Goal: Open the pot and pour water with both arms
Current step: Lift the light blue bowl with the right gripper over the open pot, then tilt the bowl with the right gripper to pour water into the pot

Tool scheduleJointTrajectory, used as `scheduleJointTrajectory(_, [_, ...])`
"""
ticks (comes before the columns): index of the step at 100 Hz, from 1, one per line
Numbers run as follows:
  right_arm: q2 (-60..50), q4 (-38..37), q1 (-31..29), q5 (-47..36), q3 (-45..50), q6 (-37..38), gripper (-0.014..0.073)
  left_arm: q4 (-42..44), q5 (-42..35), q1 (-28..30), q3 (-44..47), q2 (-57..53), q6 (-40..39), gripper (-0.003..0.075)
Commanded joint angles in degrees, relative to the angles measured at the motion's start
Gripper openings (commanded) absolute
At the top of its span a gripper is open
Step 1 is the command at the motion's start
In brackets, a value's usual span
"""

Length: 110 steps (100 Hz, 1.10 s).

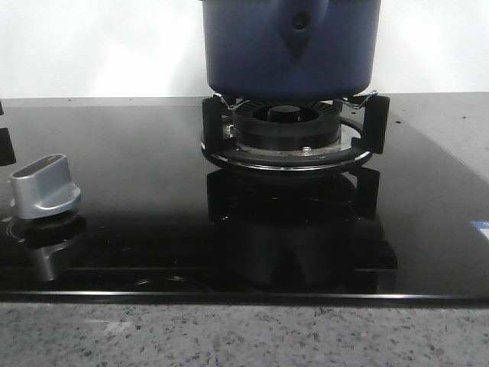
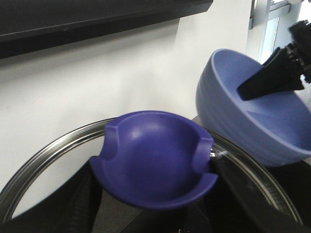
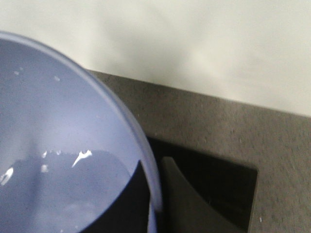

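The pot (image 1: 290,47), dark navy with matte straight sides and a teardrop handle mount with a hole, sits on the gas burner (image 1: 286,131) at the far centre of the black glass cooktop (image 1: 137,199). Its upper part is cut off by the top of the front view. 4 black pan-support arms ring the burner. 1 silver control knob (image 1: 44,186) stands at the near left of the cooktop. The speckled grey tabletop (image 1: 229,336) runs along the near edge.

In the left wrist view, a dark blue knob handle (image 2: 155,165) sits at the centre of a glass lid (image 2: 39,165) with a metal rim. The left gripper's jaws cannot be made out, so their state cannot be told. Beyond the lid, a lighter blue bowl (image 2: 252,126) is tilted, with a black gripper finger (image 2: 272,77) reaching inside it.

In the right wrist view, the bowl fills the near side and holds water (image 3: 58,194). The right jaws are not shown; their state cannot be told.
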Motion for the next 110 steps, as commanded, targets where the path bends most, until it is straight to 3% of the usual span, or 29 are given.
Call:
scheduleJointTrajectory(1, [-2.78,-0.56,1.24,-11.1,1.61,-3.06,-0.0046,-5.31,-0.2,0.11,-2.25,-2.57,-0.45,0.0242])
scheduleJointTrajectory(26, [-6.76,-6.87,4.77,-38.62,17.06,-4.22,-0.0046,-5.31,-0.2,0.11,-2.25,-2.57,-0.45,0.0242])
scheduleJointTrajectory(47, [-9.5,-8.71,5.5,-56.43,27.16,-4.22,-0.0046,-5.31,-0.2,0.11,-2.25,-2.57,-0.45,0.0242])
scheduleJointTrajectory(87, [-9.57,-11.17,5.5,-78.65,35.86,-4.22,-0.0046,-5.31,-0.2,0.11,-2.25,-2.57,-0.45,0.0242])
scheduleJointTrajectory(110, [-9.52,-11.17,5.5,-81.92,35.86,-4.22,-0.0046,-5.31,-0.2,0.11,-2.25,-2.57,-0.45,0.0242])
